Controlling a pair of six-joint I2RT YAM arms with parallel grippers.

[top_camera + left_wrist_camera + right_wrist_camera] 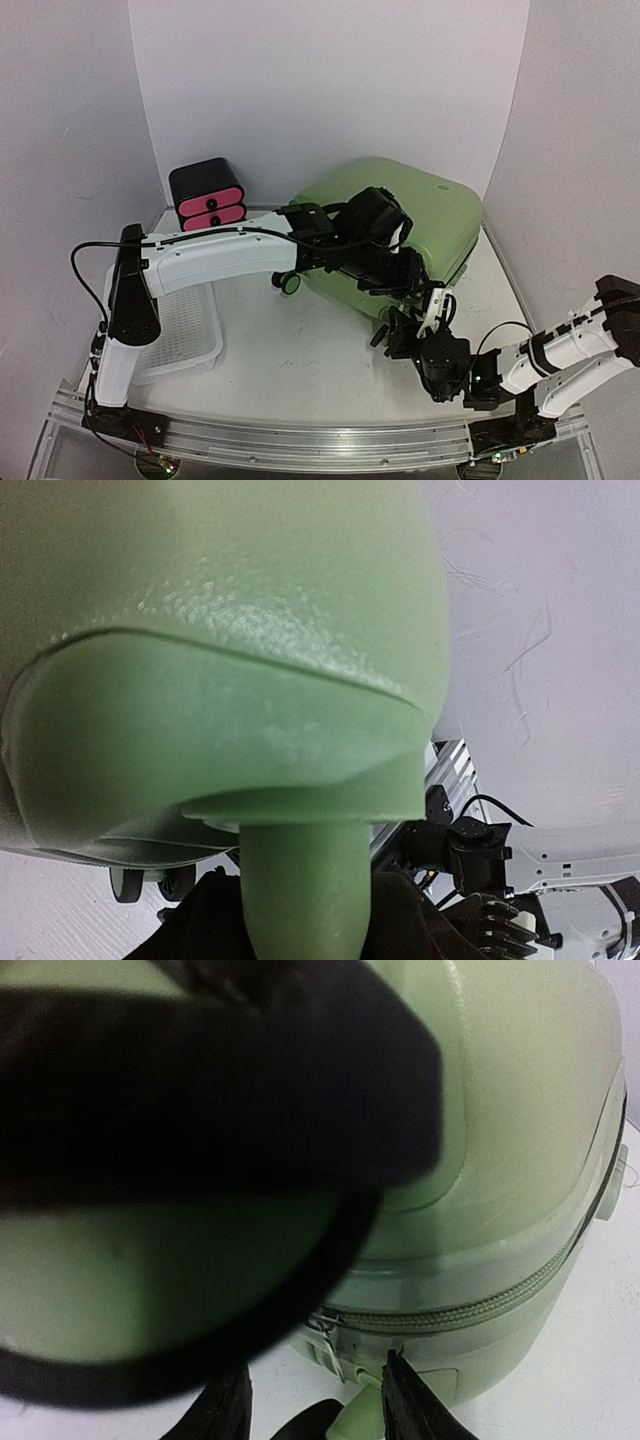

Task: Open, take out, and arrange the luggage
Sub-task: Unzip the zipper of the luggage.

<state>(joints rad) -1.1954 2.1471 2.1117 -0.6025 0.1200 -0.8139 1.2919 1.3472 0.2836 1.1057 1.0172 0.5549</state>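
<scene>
The luggage [420, 215], a light-green hard-shell suitcase, lies at the back centre-right of the table and looks closed, its zipper seam [480, 1310] running along the side. My left gripper [398, 272] is at its near edge, and in the left wrist view my left gripper [305, 905] is shut on a green handle post [305, 870] under the shell. My right gripper [402, 322] points at the near corner from below. In the right wrist view my right gripper [315, 1390] is open, the metal zip pull [325, 1335] hanging just above the gap. A blurred black part hides the upper left there.
A small black drawer box with pink fronts [207, 195] stands at the back left. A white perforated basket [185, 330] lies under the left arm. A black suitcase wheel [290, 283] rests on the table. White walls close in behind and on both sides.
</scene>
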